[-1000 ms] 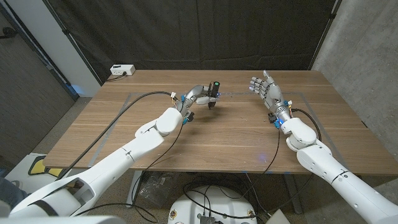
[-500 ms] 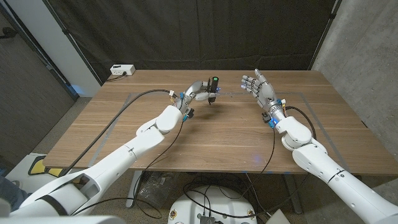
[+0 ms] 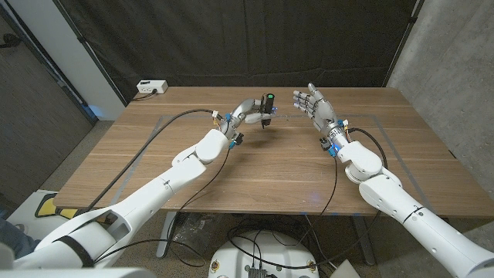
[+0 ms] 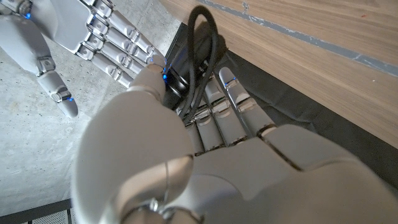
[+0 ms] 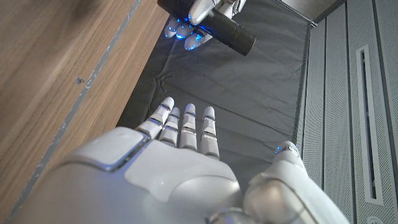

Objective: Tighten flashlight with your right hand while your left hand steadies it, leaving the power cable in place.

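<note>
Far left at the back edge of the counter (image 3: 255, 166) sits a small white power box (image 3: 151, 87), well apart from the rest. A black cable (image 3: 154, 133) runs along the left arm up to the wrist.

Left robot hand (image 3: 248, 113) is raised above the counter w/ its fingers wrapped round a black flashlight (image 3: 267, 107), grasping it. The flashlight stands roughly upright in that grip, a green spot showing on its top end. In the left wrist view the fingers (image 4: 231, 102) close around the dark body, and a black cord loop (image 4: 202, 59) curves over it, beside the thumb.

Right robot hand (image 3: 315, 104) hovers near the flashlight on its right, not touching: palm turned toward it, fingers spread apart, nothing held, fully released. From the right wrist view the fingers (image 5: 186, 127) reach toward the flashlight's black barrel (image 5: 227, 32), w/ clear space between. Blue lights glow on the left robot hand's fingertips there.
</note>
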Robot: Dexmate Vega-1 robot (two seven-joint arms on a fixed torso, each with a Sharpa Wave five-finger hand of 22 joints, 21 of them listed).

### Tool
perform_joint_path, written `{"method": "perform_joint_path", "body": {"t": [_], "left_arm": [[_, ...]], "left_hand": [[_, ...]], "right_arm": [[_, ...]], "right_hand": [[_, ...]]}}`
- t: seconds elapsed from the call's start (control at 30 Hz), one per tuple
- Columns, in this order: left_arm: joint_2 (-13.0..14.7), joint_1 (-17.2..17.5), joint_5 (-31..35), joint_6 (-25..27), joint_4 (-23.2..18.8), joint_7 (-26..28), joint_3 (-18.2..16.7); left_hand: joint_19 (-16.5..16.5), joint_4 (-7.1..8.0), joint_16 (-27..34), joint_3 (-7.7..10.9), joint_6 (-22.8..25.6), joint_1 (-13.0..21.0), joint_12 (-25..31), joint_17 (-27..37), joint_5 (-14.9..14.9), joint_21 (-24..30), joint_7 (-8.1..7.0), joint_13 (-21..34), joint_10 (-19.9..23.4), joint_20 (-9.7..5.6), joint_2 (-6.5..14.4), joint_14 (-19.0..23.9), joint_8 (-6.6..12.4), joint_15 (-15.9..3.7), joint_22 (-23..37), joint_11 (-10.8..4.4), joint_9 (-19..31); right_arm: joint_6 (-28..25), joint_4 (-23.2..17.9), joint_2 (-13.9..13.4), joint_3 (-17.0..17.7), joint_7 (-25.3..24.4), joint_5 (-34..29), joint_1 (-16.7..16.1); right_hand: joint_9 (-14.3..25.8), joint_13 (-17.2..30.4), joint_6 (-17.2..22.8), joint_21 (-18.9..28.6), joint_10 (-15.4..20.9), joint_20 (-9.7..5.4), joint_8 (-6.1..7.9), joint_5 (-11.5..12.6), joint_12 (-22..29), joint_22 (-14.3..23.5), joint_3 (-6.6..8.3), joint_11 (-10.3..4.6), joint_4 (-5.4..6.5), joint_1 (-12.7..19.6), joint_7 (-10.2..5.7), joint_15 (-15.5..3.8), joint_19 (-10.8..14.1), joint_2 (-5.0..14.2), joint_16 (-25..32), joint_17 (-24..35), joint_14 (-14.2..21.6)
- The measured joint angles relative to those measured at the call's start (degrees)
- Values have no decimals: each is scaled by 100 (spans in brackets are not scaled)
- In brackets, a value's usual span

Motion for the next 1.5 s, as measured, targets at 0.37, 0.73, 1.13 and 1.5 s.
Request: {"method": "perform_joint_path", "body": {"t": [0.37, 0.73, 1.13, 1.5], "left_arm": [[-107, -74, -74, -121, 125, -150, 53], [-161, -114, -188, -163, 207, -287, 67], [-198, -133, -252, -132, 226, -349, 78], [-256, -195, -297, -68, 282, -420, 133]], "left_hand": [[0, 0, 0, 0, 8, 1, -4, 0, -15, -22, 8, 27, 0, 0, -1, 0, -28, 0, 0, 0, -1], [0, -25, -10, 25, 8, 1, -4, 0, -17, -44, 8, 53, 0, 0, -1, 32, -71, -32, 0, 0, 27], [0, -25, -10, 25, 31, 25, -26, 0, -20, -66, 30, 39, 31, 0, -25, 32, -115, -32, 0, 31, 27], [32, -49, -39, 49, 63, 25, -28, 0, -20, -65, 18, 53, 42, -32, -25, 42, -156, -22, 0, 42, 26]], "right_arm": [[-131, 39, 5, -78, 30, -70, 102], [-199, 41, -20, -134, 54, -108, 152], [-239, -20, -88, -157, 122, -135, 168], [-298, -109, -161, -179, 178, -155, 179]], "right_hand": [[0, 0, 114, -215, -320, -30, 0, 0, -44, -1, -55, -9, 8, -43, -113, 66, -339, 43, 0, 30, -439], [30, -1, 579, -325, -442, 2, 87, 0, -44, -1, -79, 9, 32, -67, -240, 99, -469, 66, 0, 29, -594], [31, -2, 951, -418, -473, 22, 218, 0, -17, 27, -96, 22, 50, -97, -349, 99, -530, 96, 26, 29, -654], [14, -2, 965, -443, -482, 2, 218, 0, -17, 27, -102, 31, 56, -119, -364, 79, -550, 118, 26, 28, -693]]}}
